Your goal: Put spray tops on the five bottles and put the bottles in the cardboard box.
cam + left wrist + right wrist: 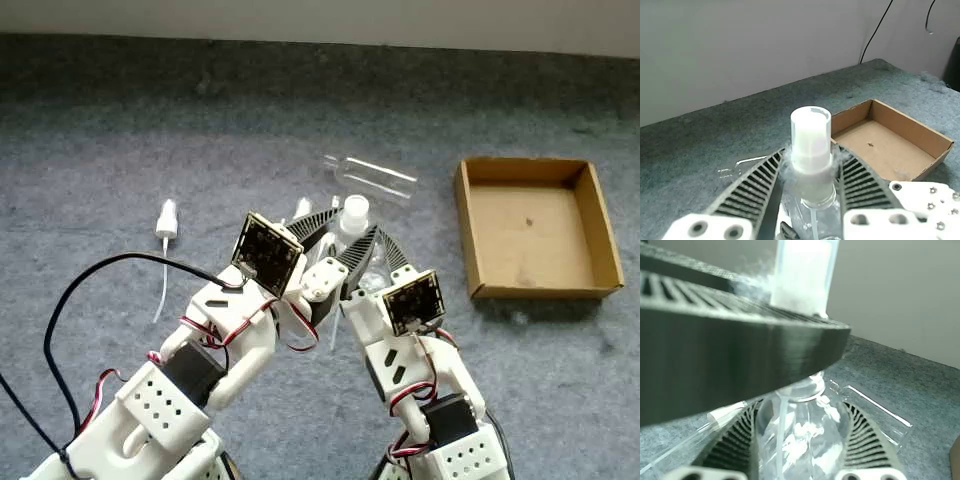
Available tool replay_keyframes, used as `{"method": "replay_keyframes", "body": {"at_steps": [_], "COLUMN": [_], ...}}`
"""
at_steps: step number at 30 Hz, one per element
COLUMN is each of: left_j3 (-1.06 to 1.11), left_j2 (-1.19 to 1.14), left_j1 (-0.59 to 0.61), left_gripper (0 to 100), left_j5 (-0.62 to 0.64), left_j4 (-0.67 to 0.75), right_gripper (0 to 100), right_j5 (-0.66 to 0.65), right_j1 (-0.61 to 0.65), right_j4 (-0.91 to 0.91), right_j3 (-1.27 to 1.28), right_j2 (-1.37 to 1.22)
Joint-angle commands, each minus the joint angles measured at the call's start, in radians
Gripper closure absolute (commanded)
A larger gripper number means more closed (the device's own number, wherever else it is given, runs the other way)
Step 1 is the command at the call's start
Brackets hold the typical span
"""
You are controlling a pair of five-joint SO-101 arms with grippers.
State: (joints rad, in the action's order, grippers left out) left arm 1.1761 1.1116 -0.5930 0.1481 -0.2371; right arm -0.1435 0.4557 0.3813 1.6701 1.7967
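Centrally in the high view, we see left gripper (810, 159) clamped on the white plastic spray top (811, 127), right gripper (802, 417) clamped on the clear plastic bottle (805, 450) beneath; brown cardboard box (530, 232) at right.

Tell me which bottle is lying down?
The capless bottle near the cardboard box lies on its side; the other bottle stands upright, wearing a spray top.

Soft, even light, shadows faint; glare whitens the spray top (802, 270).
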Motion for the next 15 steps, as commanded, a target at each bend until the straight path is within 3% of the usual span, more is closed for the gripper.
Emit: {"method": "replay_keyframes", "body": {"at_steps": [1,5,11,15], "left_j3": [0.022,0.071,0.171,0.168], "left_j2": [0.016,0.015,0.015,0.015], "left_j1": [-0.018,-0.013,-0.013,-0.018], "left_gripper": [97,97,97,97], "left_j5": [-0.006,-0.006,-0.006,-0.005], "left_j4": [0.032,0.144,0.354,0.388], "right_gripper": [93.2,93.2,93.2,93.2], "right_j5": [0.034,0.123,0.121,0.097], "right_j1": [0.007,0.004,0.004,0.002], "right_j4": [-0.001,0.001,0.001,0.001], "right_j3": [0.127,0.102,0.068,0.07], "right_j2": [0.012,0.012,0.012,0.012]}}
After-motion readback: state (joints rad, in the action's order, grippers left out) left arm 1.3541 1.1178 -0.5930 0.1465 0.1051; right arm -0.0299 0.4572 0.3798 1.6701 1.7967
